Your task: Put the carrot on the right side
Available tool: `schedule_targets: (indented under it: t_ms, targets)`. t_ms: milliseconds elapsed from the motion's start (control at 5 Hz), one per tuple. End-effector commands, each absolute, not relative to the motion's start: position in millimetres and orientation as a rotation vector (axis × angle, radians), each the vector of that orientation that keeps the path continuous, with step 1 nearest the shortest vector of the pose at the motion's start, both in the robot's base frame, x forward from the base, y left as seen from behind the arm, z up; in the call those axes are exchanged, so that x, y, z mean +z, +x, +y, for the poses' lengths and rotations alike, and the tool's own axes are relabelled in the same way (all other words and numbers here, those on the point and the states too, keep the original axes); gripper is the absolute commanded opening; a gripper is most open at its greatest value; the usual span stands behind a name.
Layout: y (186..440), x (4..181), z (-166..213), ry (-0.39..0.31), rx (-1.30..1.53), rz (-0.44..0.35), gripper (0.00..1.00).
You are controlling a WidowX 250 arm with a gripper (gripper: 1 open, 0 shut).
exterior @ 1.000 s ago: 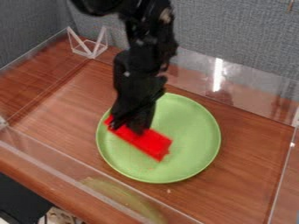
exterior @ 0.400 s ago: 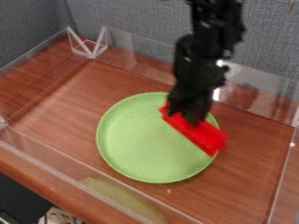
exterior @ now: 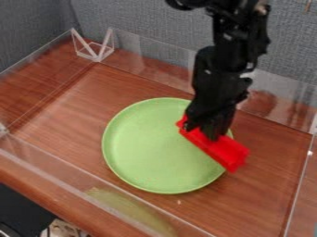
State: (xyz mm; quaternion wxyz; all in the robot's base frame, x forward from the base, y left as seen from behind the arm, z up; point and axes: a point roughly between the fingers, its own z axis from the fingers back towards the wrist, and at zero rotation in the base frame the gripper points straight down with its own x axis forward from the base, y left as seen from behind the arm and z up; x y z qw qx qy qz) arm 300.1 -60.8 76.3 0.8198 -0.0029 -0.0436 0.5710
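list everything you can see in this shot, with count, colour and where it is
carrot: one, bright red blocky bar, held at its upper end, over the plate's right rim and reaching out past it
plate: one, lime green, round, middle of the table
table: one, reddish-brown wood, under everything
clear wall: one, see-through panels around the table's edges
wire stand: one, white, triangular, far left corner
backdrop: one, grey, behind the table
gripper: one, black, pointing down, shut on the carrot's upper end
arm: one, black, coming down from the top right
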Motion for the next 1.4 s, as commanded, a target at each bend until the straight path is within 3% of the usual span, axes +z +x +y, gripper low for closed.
schedule_targets:
  t_ms: [0, 600, 1000, 1200]
  targets:
    - [303, 104.8, -46, -0.084, 1.289, -0.129, 0.0]
    - [322, 64.1, -63, -0.077, 1.393, -0.124, 0.0]
    - [303, 79.1, -72, -0.077, 1.357, -0.141, 0.0]
    - [311, 92.0, -68, -0.079, 1.29, -0.154, 0.0]
